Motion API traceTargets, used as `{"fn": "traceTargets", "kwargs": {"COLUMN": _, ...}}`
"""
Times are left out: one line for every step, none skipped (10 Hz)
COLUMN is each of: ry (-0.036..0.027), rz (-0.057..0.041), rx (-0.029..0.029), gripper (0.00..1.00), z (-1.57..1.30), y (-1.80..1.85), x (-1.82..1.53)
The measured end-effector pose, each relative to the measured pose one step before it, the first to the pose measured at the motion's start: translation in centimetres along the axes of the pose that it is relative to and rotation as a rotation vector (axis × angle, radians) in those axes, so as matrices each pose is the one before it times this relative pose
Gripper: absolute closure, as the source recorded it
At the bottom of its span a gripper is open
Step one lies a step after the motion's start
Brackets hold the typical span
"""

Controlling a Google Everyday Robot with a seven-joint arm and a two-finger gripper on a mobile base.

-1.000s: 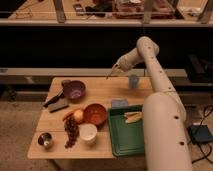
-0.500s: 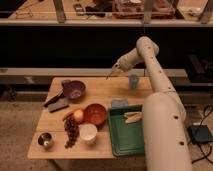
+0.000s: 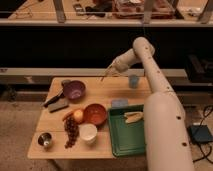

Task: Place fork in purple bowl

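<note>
Reaching out from the right, elbow bent high, white arm (image 3: 150,65) stretching left over the table's (image 3: 100,145) far edge. Gripper (image 3: 114,68) hovering there, gripping the fork (image 3: 105,75), angling down-left, well right of the purple bowl (image 3: 74,90).

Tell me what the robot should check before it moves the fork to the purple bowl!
1. Fork held: the slim pale fork hangs from the gripper, above the far side of the wooden table. Ok.
2. Grip firm: cannot tell.
3. Bowl ready: the round purple bowl sits upright, nothing seen inside. Ok.
4. Gripper over the bowl: it is to the bowl's right, not above it. Not ok.
5. Clear path: the blue cup stands on the other side, away from the bowl. Ok.
6. Near the bowl: the black-handled tool lies beside it. Ok.
</note>
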State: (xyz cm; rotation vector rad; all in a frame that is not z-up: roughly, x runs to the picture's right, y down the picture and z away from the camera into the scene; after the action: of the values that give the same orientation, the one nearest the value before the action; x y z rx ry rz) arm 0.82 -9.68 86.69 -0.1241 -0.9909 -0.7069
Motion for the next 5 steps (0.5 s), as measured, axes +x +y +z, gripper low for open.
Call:
{"fn": "traceTargets", "kwargs": {"ry": -0.02526, "rz": -0.01935, "rx": 0.0045, "gripper": 0.82, "z": 1.432, "y": -0.998, "x": -1.256}}
{"fn": "traceTargets", "kwargs": {"ry": -0.03659, "rz": -0.02739, "rx": 0.00855, "gripper": 0.82, "z": 2.236, "y": -1.476, "x": -1.84}}
{"fn": "traceTargets", "kwargs": {"ry": -0.02837, "rz": -0.02323, "rx": 0.01165, "gripper": 0.82, "z": 2.003, "y": -1.238, "x": -1.587}}
{"fn": "traceTargets", "kwargs": {"ry": -0.01522, "rz": -0.01811, "rx": 0.01068, "gripper": 0.82, "z": 1.582, "y": -0.872, "x": -1.139}}
{"fn": "traceTargets", "kwargs": {"ry": -0.01469, "rz": -0.01679, "rx": 0.01422, "gripper": 0.82, "z": 1.793, "y": -0.943, "x": -1.089}}
